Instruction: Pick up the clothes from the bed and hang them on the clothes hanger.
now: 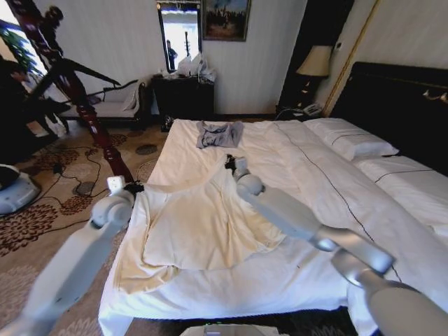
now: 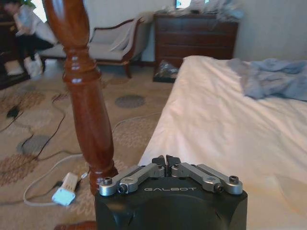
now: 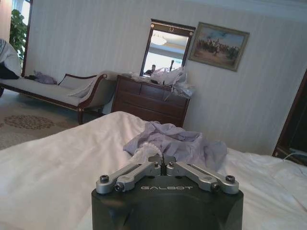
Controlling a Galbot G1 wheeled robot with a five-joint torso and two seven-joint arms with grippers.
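Note:
The clothes (image 1: 203, 227), a cream long-sleeved garment, lie spread on the near left part of the bed (image 1: 315, 175). Their top edge is drawn between my two grippers. My left gripper (image 1: 131, 187) is at the bed's left edge, shut, and the garment's shoulder corner runs into its tips; the left wrist view shows it (image 2: 166, 160) with its fingers pressed together. Farther up the bed, my right gripper (image 1: 232, 165) is at the other shoulder, shut (image 3: 163, 162) on a bunch of pale fabric (image 3: 142, 152). The clothes hanger is the dark-red wooden stand with arms at the left.
A small grey-blue garment (image 1: 219, 134) lies crumpled near the bed's far end. The clothes hanger's turned dark-red wooden post (image 1: 98, 122) stands on the carpet close to my left gripper. A white plug and cable (image 2: 64, 194) lie at its foot. A dresser (image 1: 183, 94) and a bench (image 1: 115, 105) stand by the far wall.

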